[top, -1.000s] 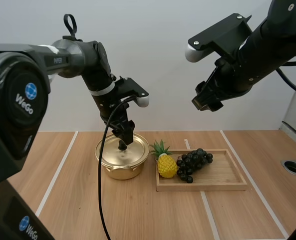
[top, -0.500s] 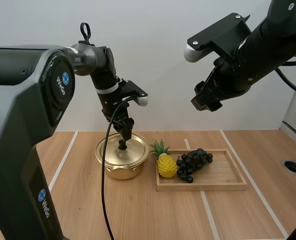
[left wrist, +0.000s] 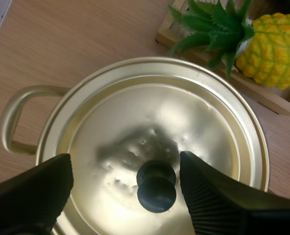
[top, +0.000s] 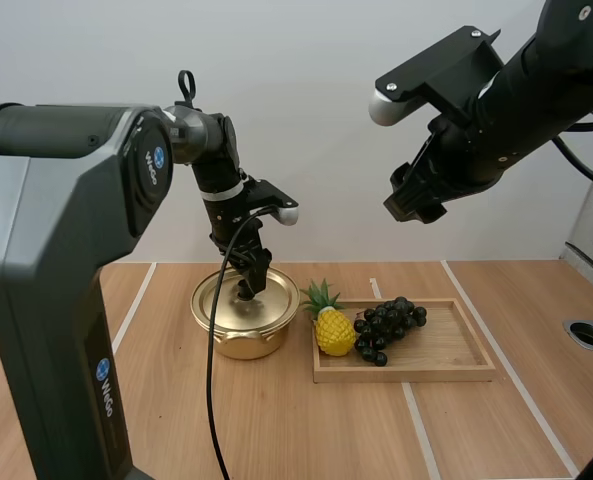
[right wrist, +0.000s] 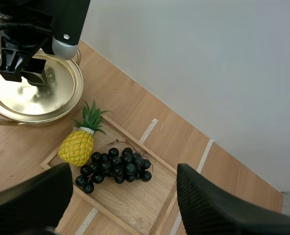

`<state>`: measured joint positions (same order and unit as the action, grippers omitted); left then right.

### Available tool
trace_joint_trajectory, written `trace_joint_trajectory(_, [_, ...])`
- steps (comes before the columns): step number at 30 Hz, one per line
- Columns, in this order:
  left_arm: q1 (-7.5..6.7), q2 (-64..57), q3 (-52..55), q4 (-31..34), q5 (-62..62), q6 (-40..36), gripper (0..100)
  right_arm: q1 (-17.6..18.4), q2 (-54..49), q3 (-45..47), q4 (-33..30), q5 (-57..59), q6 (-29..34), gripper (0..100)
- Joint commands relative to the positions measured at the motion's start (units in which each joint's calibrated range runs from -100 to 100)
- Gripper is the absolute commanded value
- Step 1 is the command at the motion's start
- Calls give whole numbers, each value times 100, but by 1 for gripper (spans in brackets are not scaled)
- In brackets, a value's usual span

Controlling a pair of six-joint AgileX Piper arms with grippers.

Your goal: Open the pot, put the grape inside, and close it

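A gold pot (top: 243, 332) stands left of the tray with its lid (left wrist: 130, 132) on, a black knob (left wrist: 156, 186) at the lid's middle. My left gripper (top: 249, 282) hangs open straight over the lid; in the left wrist view its fingers (left wrist: 218, 196) stand wide apart on either side of the knob without touching it. A bunch of dark grapes (top: 386, 326) lies on the wooden tray (top: 446, 350) beside a toy pineapple (top: 331, 325). My right gripper (top: 413, 200) is held open high above the tray, with the grapes (right wrist: 114, 164) far below it.
The toy pineapple (right wrist: 77, 145) sits at the tray's left end, close to the pot's rim. A round hole (top: 588, 334) is set in the table at the far right. White lines cross the wooden tabletop.
My left gripper has sunk a little toward the lid's knob and the left arm has swung farther in. The right arm has held still.
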<state>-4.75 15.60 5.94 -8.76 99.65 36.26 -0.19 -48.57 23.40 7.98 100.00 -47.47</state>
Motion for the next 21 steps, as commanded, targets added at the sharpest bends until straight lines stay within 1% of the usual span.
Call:
trace_joint_trajectory(1, [-19,89,-38,-31,35,-30,100,-17,-39,-39,32,0,-63,100])
trace_joint_trajectory(13, [-19,237,-38,43,35,-154,100,-17,-39,-39,32,0,-62,100])
trace_joint_trajectory(14, [-19,237,-38,71,35,-190,88,-17,-39,-39,32,0,-62,100])
trace_joint_trajectory(15, [-19,237,-38,98,35,-198,63,-17,-39,-39,32,0,-62,100])
trace_joint_trajectory(17, [-19,237,-38,169,35,-225,7,-17,-39,-39,69,0,-62,100])
trace_joint_trajectory(18, [-19,226,-38,226,35,-225,1,-17,-39,-39,69,0,-62,100])
trace_joint_trajectory(21, [-19,214,-38,283,35,-235,1,-17,-39,-39,92,0,-62,100])
